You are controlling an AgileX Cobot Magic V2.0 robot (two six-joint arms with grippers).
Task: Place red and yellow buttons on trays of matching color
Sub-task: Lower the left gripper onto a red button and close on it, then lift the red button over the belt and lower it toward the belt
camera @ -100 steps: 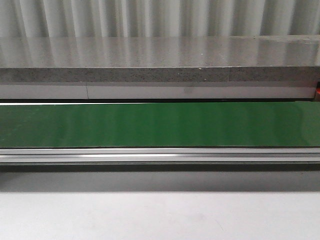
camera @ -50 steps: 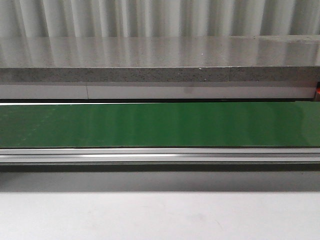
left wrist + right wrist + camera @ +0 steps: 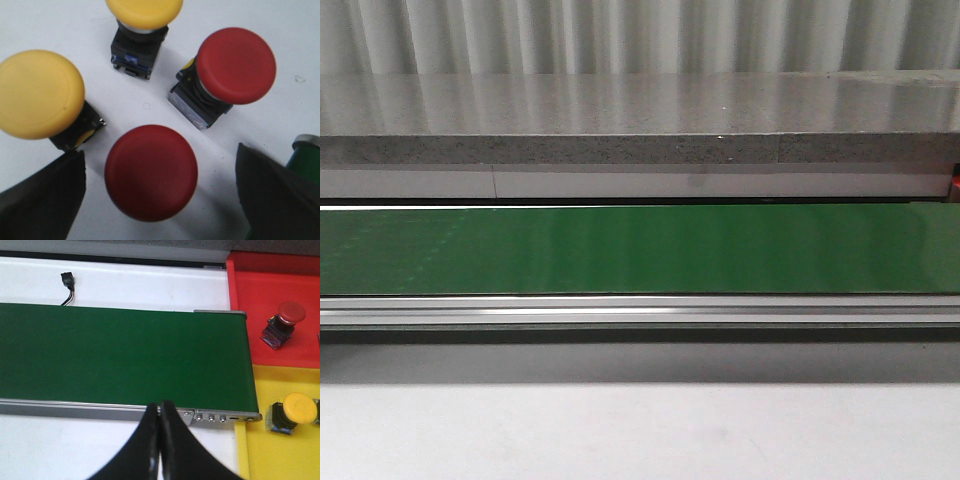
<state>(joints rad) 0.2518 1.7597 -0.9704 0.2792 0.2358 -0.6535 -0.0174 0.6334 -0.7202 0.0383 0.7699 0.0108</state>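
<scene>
Front view: a glossy green conveyor belt (image 3: 640,248) runs the full width above an aluminium rail (image 3: 640,312), with the pale desk (image 3: 640,430) in the foreground; neither arm appears.

Left wrist view: the left hand (image 3: 160,200), fingers (image 3: 42,200) spread wide, hangs over a red mushroom-head push button (image 3: 151,172) standing on the white desk. Around it stand a second red button (image 3: 235,65), tilted, and two yellow buttons (image 3: 39,94) (image 3: 144,12).

Right wrist view: the right hand (image 3: 160,440), fingertips pressed together, hovers at the belt's near edge. Beside the belt's end, a red button (image 3: 282,322) sits on the red tray (image 3: 250,300) and a yellow button (image 3: 295,412) on the yellow tray (image 3: 255,450). No legible writing.
</scene>
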